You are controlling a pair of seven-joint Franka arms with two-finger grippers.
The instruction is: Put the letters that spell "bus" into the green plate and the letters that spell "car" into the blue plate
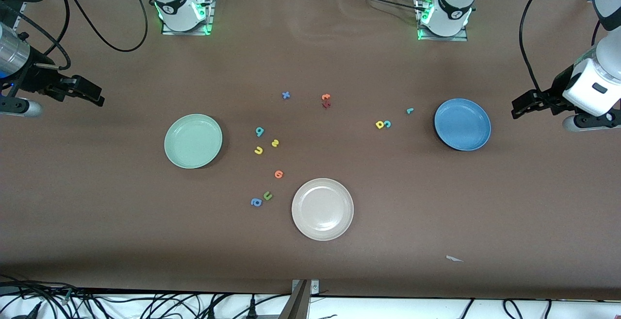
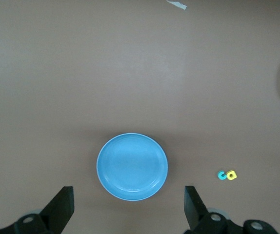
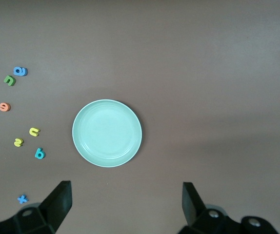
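The green plate [image 1: 193, 141] [image 3: 107, 133] lies toward the right arm's end, empty. Beside it lie the teal "b" [image 1: 259, 131] [image 3: 39, 154], yellow "s" [image 1: 275, 142] [image 3: 18, 142] and yellow "u" [image 1: 258, 150] [image 3: 34, 131]. The blue plate [image 1: 462, 124] [image 2: 132, 166] lies toward the left arm's end, also empty. Close to it are the yellow "a" [image 1: 380, 125] [image 2: 231, 175], touching the teal "c" [image 1: 387, 124] [image 2: 222, 175], and the teal "r" [image 1: 410, 110]. My left gripper [image 1: 523, 107] [image 2: 129, 209] hangs open over bare table by the blue plate. My right gripper [image 1: 91, 93] [image 3: 126, 207] hangs open by the green plate.
A cream-white plate [image 1: 322, 209] sits nearest the front camera. Spare letters lie about: blue "x" [image 1: 285, 95], an orange [image 1: 325, 97] and a dark red one [image 1: 326, 105], an orange round one [image 1: 278, 174], green "u" [image 1: 267, 195], blue "a" [image 1: 255, 202]. A paper scrap [image 1: 454, 259] lies near the front edge.
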